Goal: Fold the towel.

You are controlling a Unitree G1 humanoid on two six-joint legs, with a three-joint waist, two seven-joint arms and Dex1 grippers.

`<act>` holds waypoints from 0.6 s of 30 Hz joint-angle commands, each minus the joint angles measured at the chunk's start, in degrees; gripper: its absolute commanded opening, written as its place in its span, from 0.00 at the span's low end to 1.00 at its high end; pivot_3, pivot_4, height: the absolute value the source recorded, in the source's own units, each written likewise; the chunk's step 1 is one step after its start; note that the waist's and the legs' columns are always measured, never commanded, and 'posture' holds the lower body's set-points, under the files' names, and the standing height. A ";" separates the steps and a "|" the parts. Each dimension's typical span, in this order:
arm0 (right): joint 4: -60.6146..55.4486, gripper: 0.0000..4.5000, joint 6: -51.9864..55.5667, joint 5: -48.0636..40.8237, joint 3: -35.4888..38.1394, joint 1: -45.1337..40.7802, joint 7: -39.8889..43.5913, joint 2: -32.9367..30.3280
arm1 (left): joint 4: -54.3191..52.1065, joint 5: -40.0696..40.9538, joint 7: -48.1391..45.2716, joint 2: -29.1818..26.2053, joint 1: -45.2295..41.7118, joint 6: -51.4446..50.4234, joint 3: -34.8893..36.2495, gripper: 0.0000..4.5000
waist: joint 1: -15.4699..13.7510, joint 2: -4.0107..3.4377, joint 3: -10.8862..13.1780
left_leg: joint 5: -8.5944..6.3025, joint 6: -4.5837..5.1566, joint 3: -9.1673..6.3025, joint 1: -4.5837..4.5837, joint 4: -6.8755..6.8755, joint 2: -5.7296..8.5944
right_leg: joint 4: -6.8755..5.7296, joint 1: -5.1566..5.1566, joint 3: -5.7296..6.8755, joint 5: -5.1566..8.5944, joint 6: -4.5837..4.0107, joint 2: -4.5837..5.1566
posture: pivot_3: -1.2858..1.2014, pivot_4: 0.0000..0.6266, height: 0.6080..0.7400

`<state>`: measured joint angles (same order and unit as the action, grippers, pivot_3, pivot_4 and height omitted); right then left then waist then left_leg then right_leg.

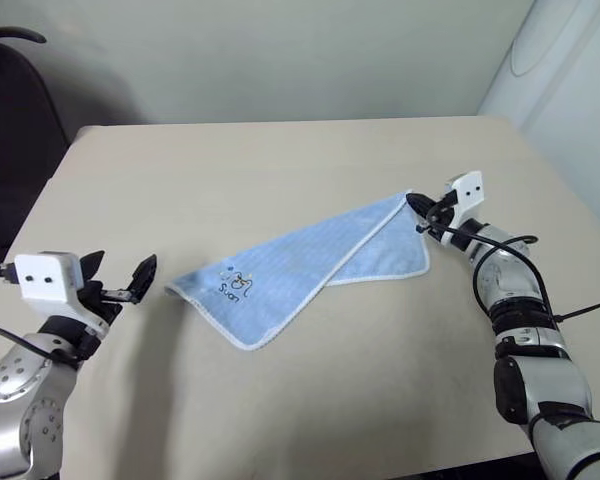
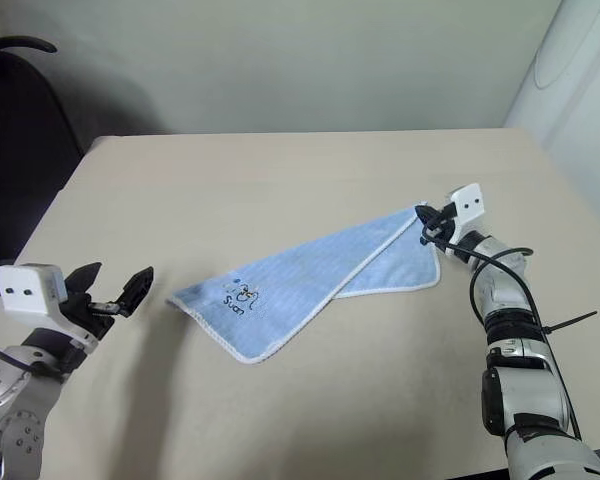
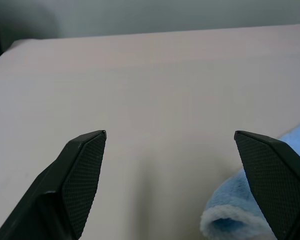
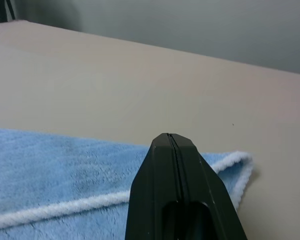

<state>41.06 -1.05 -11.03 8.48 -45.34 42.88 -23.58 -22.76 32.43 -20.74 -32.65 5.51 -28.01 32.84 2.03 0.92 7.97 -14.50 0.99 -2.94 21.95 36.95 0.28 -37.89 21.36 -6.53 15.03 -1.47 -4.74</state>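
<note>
The towel [image 1: 300,265] is light blue with white stitched edging and lies folded over on the beige table [image 1: 280,160]. Its dark logo [image 1: 235,282] faces up near the left corner. My left gripper [image 1: 125,265] hovers just left of that corner, open wide with nothing between its fingers. The left wrist view shows the corner [image 3: 235,215] beside one of the fingertips [image 3: 270,165]. My right gripper [image 1: 417,208] is shut at the towel's far right corner. In the right wrist view its closed tips [image 4: 171,137] stand over the blue cloth [image 4: 55,170], and no cloth shows between them.
A dark chair [image 1: 10,110] stands past the table's far left corner. A white wall stands beyond the far right edge. Bare tabletop stretches behind the towel and in front of it.
</note>
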 commanded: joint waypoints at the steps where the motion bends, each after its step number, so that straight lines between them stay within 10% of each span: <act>1: -2.39 0.00 0.26 -1.04 0.65 0.59 0.79 -1.27 | -1.95 0.40 -0.54 -1.26 -0.43 -0.48 0.39 0.99 | 0.01 0.00 0.00 | 0.00 0.00 0.00 0.00 0.01 0.00 | 0.00 0.00 0.00 0.00 0.00 0.00 | 0.52 0.24 1.00; 18: -1.92 0.00 0.00 0.61 -0.54 1.62 2.13 -5.28 | -0.18 -1.63 -0.74 -0.51 -4.19 0.86 -3.59 0.99 | -0.17 0.00 0.00 | 0.01 -0.02 0.00 0.00 0.02 0.00 | 0.00 -0.01 0.00 0.00 0.00 0.00 | 0.52 0.24 1.00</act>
<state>40.39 0.29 -10.76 7.68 -43.62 44.79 -27.70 -22.22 31.39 -21.34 -33.14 2.04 -28.69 29.50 1.85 0.92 7.97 -14.49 0.97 -2.93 21.95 36.97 0.28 -37.89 21.34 -6.53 15.03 -1.47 -4.74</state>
